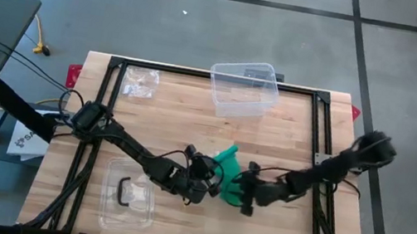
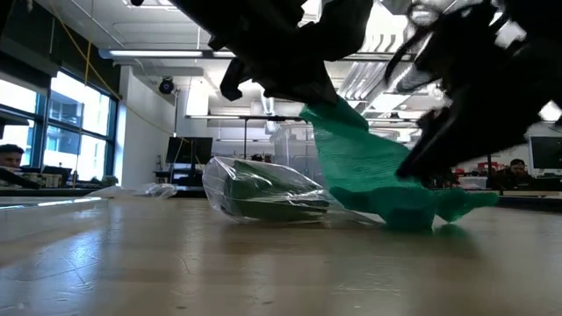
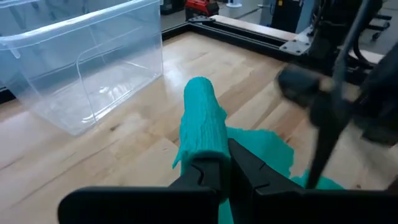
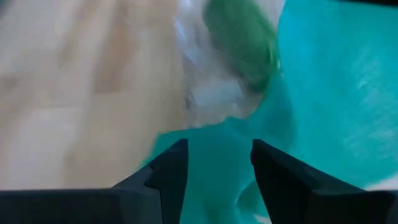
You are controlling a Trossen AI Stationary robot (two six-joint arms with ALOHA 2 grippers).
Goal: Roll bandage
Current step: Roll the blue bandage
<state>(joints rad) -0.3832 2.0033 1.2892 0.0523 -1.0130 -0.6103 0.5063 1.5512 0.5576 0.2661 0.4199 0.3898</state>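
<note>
The green bandage [image 1: 227, 158] is a crumpled strip. Its upper, bunched part [image 3: 200, 118] rises off the table and its lower end [image 2: 413, 209] lies spread on the wood. My left gripper [image 3: 230, 167] is shut on the raised part at mid-table. My right gripper [image 4: 217, 165] is open and low over the spread end, a finger on either side of a fold [image 4: 217, 155]. Just behind lies a green roll in clear wrap [image 2: 263, 193], resting on its side. My left gripper pinches the bandage's bunched upper part [image 3: 208, 146] between its two shut fingers, which come in nearly level from the table's left. That part stands up past the fingertips, lifted clear. From it the strip slopes down to its end on the table. Whether my right gripper touches the bandage, I cannot tell.
A clear plastic box [image 1: 242, 89] stands at the far middle of the table and a clear bag [image 1: 140, 81] at the far left. A clear tray with a black piece [image 1: 129, 195] lies near the front left. A black frame [image 1: 116, 65] runs round the tabletop.
</note>
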